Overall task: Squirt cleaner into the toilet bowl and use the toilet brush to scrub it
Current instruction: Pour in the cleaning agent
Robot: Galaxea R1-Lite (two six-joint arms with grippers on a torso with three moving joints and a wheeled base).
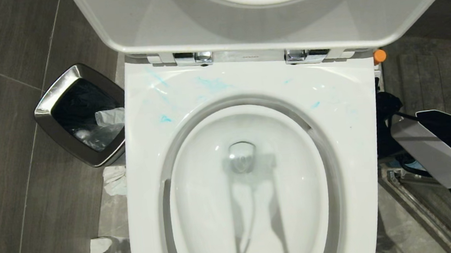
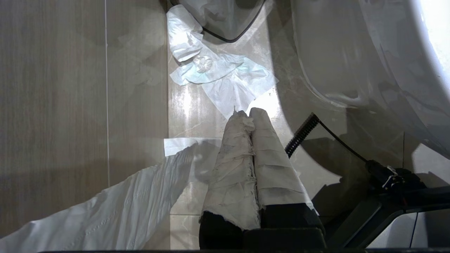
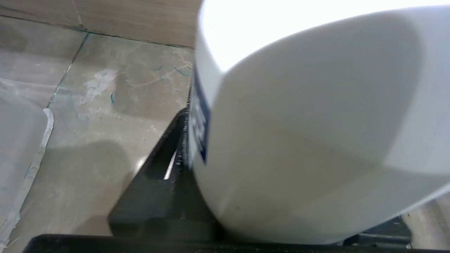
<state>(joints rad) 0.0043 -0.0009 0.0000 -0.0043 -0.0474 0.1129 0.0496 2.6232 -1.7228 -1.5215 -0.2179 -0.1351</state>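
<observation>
- Seemingly the opening step is in hand: the right gripper (image 1: 386,105) sits low beside the toilet bowl (image 1: 344,101), right at the cleaner (image 1: 379,56). Next it needs a firm hold, a lift, and the nozzle aimed over the basin.
- Only the orange cap shows from the head. The right wrist view is filled by a whitish body (image 3: 299,140), and I cannot tell whether the jaws are clamped on it.
- The left wrist view alone shows the left gripper (image 2: 248,114), jaws together over crumpled tissue (image 2: 225,77) on the floor.

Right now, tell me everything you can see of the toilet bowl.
The toilet bowl is glossy white ceramic with a broad squarish rim around an oval basin. Seat and lid are raised behind it on chrome hinges. Turquoise smears streak the back of the rim. The basin looks wet, with a drain opening at its middle. No hand touches it.
</observation>
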